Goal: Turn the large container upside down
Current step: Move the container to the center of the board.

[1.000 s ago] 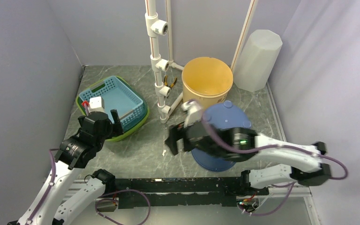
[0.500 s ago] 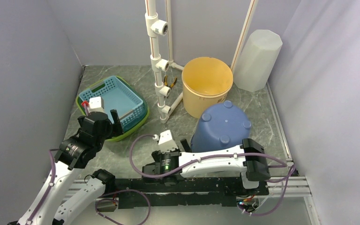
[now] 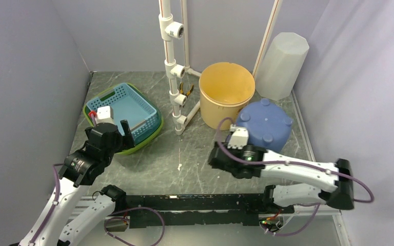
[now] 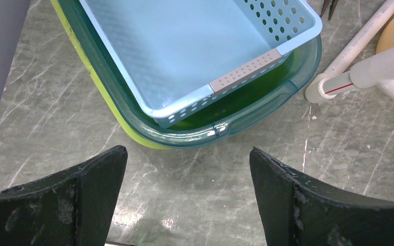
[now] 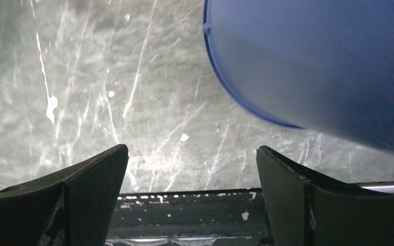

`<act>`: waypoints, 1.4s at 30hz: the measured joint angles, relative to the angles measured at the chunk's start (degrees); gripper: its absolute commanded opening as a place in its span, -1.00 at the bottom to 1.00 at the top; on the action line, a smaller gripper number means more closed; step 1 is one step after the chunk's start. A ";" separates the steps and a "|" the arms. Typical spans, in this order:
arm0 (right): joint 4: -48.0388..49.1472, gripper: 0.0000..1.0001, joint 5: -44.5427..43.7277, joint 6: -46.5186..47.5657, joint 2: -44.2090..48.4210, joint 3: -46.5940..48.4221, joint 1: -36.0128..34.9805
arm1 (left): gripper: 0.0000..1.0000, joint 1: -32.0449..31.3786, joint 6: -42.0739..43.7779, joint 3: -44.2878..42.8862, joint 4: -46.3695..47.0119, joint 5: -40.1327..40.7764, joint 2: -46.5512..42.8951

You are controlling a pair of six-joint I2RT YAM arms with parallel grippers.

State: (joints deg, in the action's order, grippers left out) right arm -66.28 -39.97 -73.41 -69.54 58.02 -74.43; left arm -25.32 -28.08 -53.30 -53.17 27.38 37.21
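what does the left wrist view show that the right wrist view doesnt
Only the left wrist: a light blue basket nested in a green tub, plus white pipes. Only the right wrist: the blue bucket and a black rail. Both: the grey marbled table, with the left end effector and right end effector each open and empty.
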 measured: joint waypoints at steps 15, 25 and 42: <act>4.87 0.99 1.05 9.01 19.98 -6.62 28.52 | 0.88 0.00 0.63 0.07 0.26 -2.12 0.94; 9.73 0.99 0.52 20.59 17.42 -6.40 44.35 | 0.88 0.00 1.40 0.59 0.63 -3.56 1.51; 30.23 0.99 17.55 45.53 4.11 -4.63 73.05 | 0.88 0.00 2.08 0.61 1.77 -6.38 2.82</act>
State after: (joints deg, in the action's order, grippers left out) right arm -36.05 -22.41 -27.88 -65.43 53.39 -1.39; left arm -25.32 -26.00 -52.69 -51.40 20.99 40.03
